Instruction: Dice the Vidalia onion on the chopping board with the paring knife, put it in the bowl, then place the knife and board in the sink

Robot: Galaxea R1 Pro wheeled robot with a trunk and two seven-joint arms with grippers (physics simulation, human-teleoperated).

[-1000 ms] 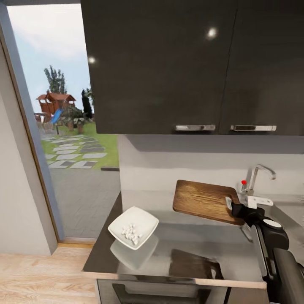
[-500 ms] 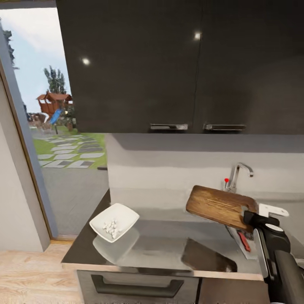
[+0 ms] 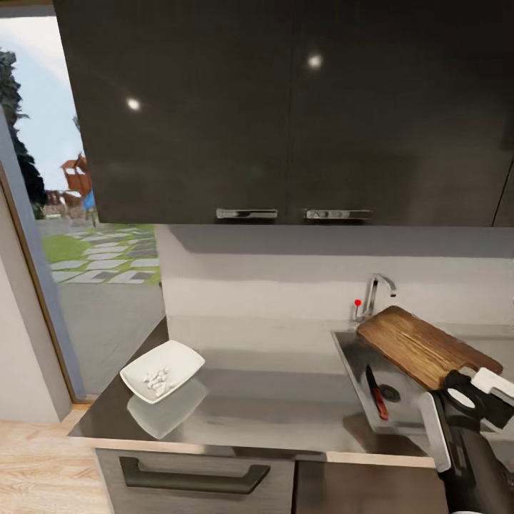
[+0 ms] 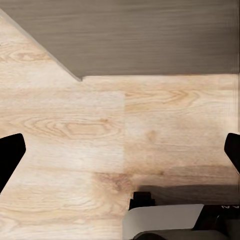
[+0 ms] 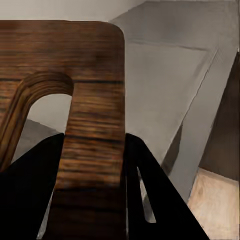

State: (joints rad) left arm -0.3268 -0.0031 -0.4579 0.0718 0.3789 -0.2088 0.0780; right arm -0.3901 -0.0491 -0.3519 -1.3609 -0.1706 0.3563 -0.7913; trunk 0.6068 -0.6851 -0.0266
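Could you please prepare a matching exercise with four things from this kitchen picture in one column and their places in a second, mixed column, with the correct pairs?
Things:
1. chopping board
2. paring knife
3. bowl
4. tap

Places:
A. lying inside the sink
B. on the countertop, near its left end
C. held in the right gripper, above the sink
D. standing behind the sink, by the wall

Pairs: 1-C, 2-A, 3-B, 4-D
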